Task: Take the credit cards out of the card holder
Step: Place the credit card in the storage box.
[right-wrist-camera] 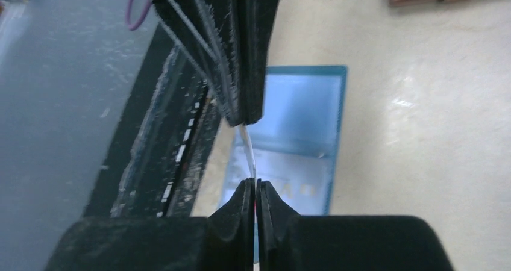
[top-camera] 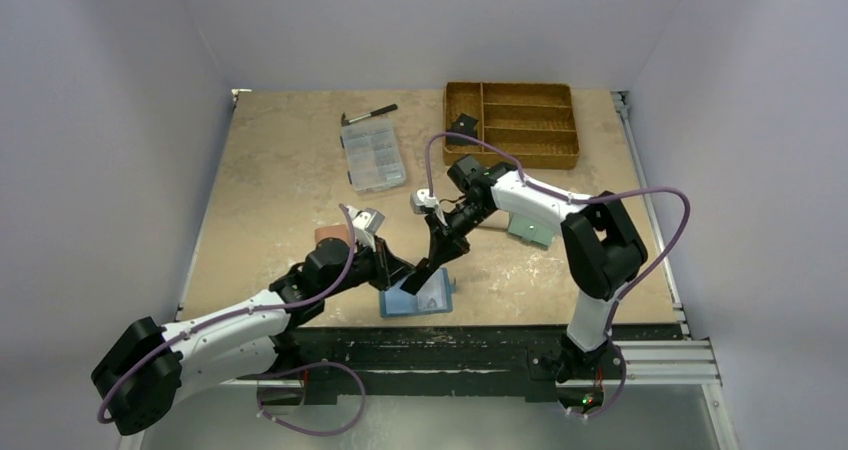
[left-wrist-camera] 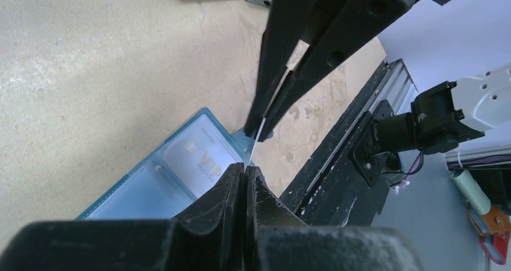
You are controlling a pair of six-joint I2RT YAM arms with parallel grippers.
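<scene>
Compartment tray [top-camera: 515, 157], clear parts box [top-camera: 373, 155] (hammer [top-camera: 372, 114] just behind)

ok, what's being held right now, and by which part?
One card, seen edge-on above the open card holder: the left gripper pinches one edge, the right gripper the opposite edge.

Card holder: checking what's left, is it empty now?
No, a pale card with gold lettering shows inside the card holder.

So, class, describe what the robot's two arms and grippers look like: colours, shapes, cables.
Both arms, left arm and right arm, have white shells with bulky black joints. A purple cable loops along each. The left gripper and right gripper are matt black, with two tapering wedge-shaped fingers.
</scene>
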